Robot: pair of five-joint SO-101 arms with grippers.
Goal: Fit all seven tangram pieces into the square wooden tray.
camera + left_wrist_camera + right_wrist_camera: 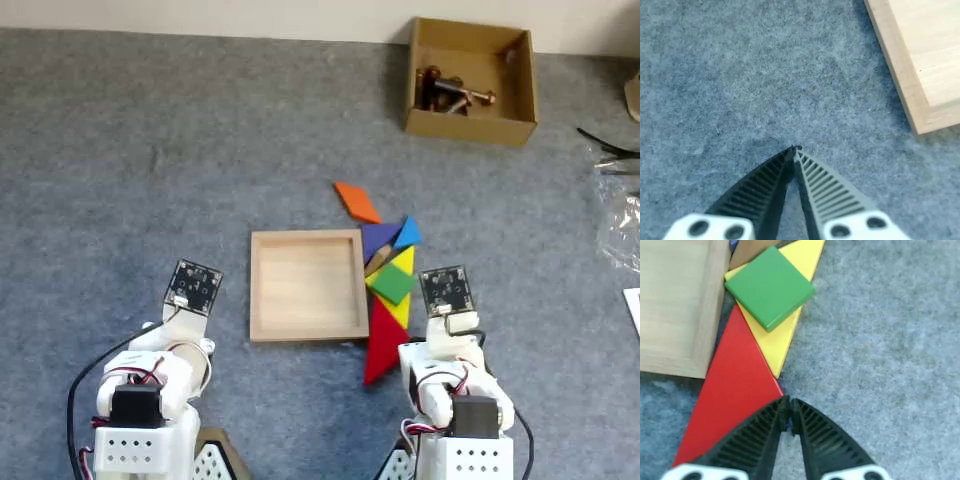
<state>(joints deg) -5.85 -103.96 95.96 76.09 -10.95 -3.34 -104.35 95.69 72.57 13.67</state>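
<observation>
Beside wooden tray (305, 237), tangram pieces (392, 285) heaped, cardboard box (468, 126) beyond

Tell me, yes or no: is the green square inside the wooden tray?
No, the green square lies on top of the yellow triangle, outside the wooden tray.

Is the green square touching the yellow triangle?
Touching. The right wrist view shows the green square lying flat on top of the yellow triangle, overlapping it.
</observation>
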